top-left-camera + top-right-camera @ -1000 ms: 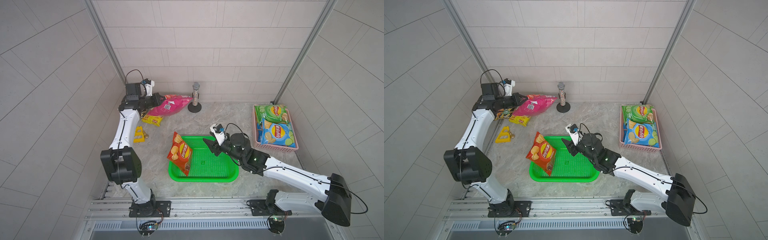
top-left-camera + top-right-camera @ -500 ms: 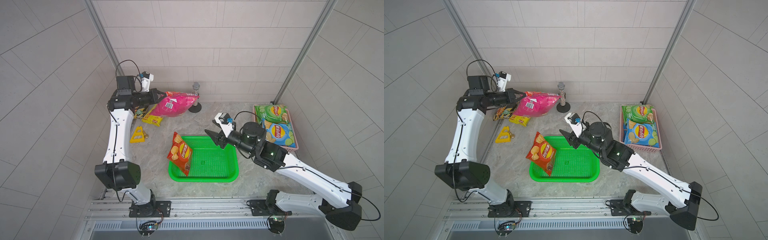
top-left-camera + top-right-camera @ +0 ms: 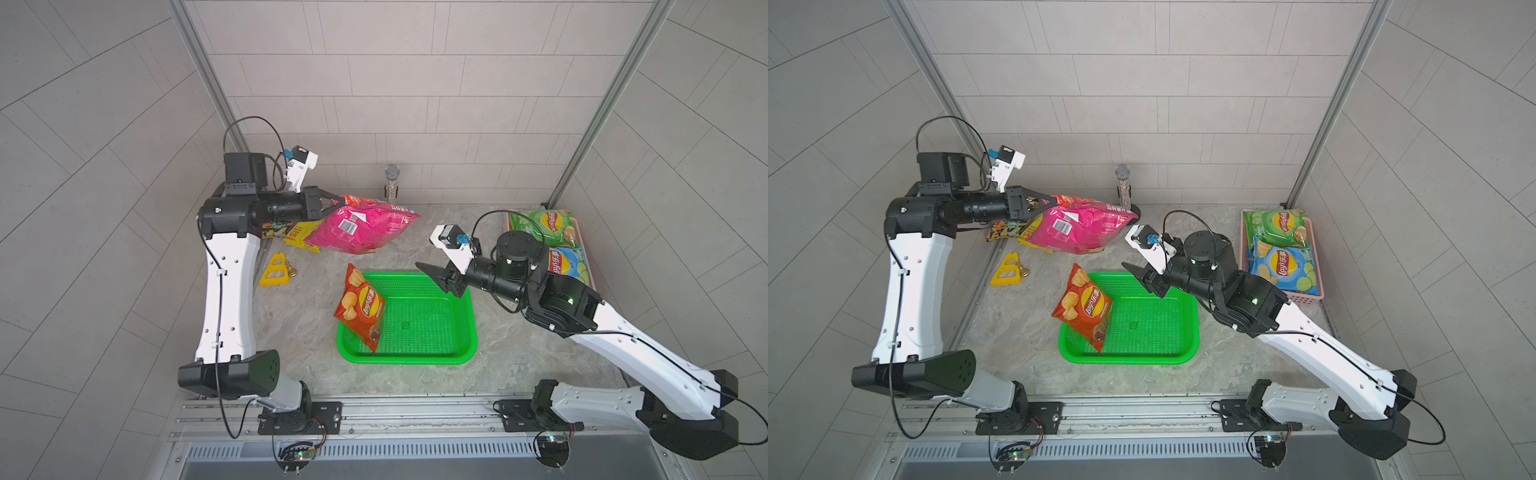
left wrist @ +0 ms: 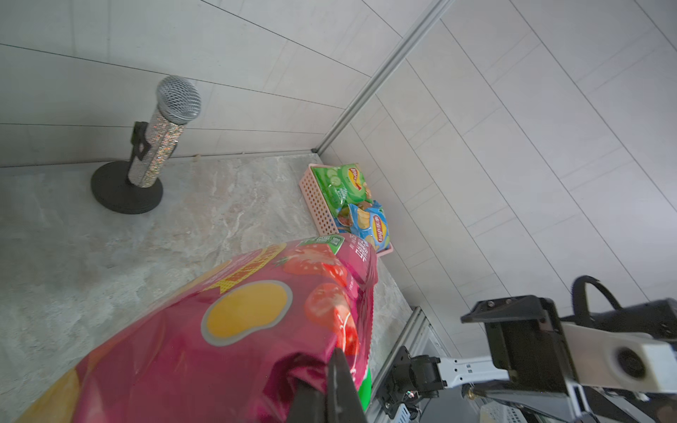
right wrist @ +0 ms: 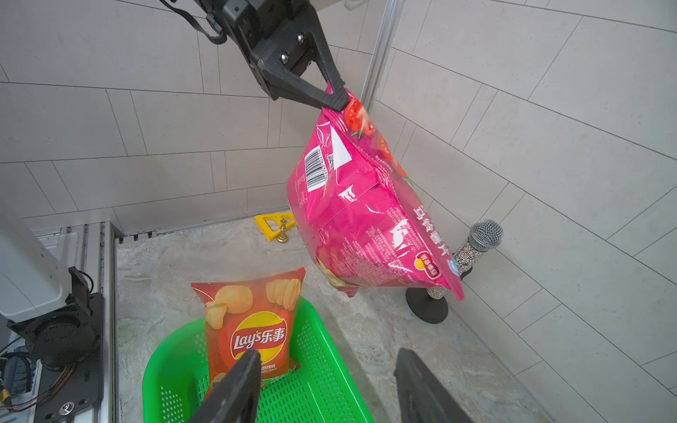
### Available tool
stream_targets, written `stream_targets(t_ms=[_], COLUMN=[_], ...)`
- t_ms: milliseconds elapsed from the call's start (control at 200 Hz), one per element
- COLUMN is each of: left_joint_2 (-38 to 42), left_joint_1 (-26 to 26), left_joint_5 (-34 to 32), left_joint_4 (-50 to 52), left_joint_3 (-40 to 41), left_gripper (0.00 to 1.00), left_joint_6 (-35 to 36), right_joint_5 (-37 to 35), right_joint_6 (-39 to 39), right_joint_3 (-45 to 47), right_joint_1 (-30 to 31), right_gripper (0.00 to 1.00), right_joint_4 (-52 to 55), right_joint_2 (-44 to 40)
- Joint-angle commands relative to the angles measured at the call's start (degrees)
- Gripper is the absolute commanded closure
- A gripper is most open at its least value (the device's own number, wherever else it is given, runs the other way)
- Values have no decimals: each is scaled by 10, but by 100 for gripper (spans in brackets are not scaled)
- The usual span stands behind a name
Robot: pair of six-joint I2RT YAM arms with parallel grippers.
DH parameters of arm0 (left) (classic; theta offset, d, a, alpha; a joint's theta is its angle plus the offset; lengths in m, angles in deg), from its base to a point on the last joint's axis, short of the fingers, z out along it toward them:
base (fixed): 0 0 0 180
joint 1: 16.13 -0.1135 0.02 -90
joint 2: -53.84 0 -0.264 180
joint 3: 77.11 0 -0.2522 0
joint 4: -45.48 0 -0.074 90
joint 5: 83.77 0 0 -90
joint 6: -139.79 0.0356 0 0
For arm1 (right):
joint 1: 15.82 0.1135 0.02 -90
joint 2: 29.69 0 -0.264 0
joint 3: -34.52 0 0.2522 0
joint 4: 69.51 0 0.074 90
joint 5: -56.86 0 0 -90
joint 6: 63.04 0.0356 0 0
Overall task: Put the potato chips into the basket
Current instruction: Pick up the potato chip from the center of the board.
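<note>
A: Well, in both top views the left gripper is clamped on one corner of the magenta bag. The bag hangs clear of the table near the back wall and is not yet over the green basket.

B: A corner pinch on a glossy, puffed bag is the weak spot. I'd say it could slide out during the carry, or start swinging.

A: The red-orange bag stands tilted at the basket's left rim, with its foot inside and its top leaning out over the edge.

B: So a big bag arriving from that side could tip it onto the table. What about the right gripper?

A: It hovers over the basket's back right corner, holding nothing.

B: Then both arms may want the same space above the basket.

A: From the left wrist, the magenta bag fills the foreground, and one finger presses its crumpled edge. The microphone stands upright beyond it.

B: A swinging bag might clip that.

A: From the right wrist, the right jaws stand wide apart with only air between them. The left gripper's tips meet on the seam by the tomato print, and the whole bag hangs from that spot.

B: The bag looks nearly as long as the basket. Dropped askew, it may settle on the rim or on the red-orange bag rather than inside.
</note>
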Motion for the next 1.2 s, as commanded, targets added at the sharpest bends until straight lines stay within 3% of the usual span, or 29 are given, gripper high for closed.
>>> stream_targets(t_ms=[0, 190, 530, 761, 1196], left_joint_2=[10, -1, -40, -53, -61], left_joint_1=[17, 67, 152, 201, 244], left_joint_5=[52, 43, -8, -20, -22], left_joint_4=[-2, 7, 79, 116, 150], left_joint_3=[-24, -41, -61, -60, -56], left_gripper=[100, 100, 100, 100, 100], left_joint_6=[-11, -16, 30, 53, 82], right_joint_5=[-13, -39, -25, -63, -41], right_joint_6=[15, 47, 69, 10, -6], right_joint_3=[24, 56, 28, -27, -34], right_joint_1=[-2, -2, -2, -2, -1], right_gripper=[37, 36, 40, 39, 41], right_joint_4=[-11, -17, 55, 134, 126], right_joint_2=[-18, -59, -130, -74, 0])
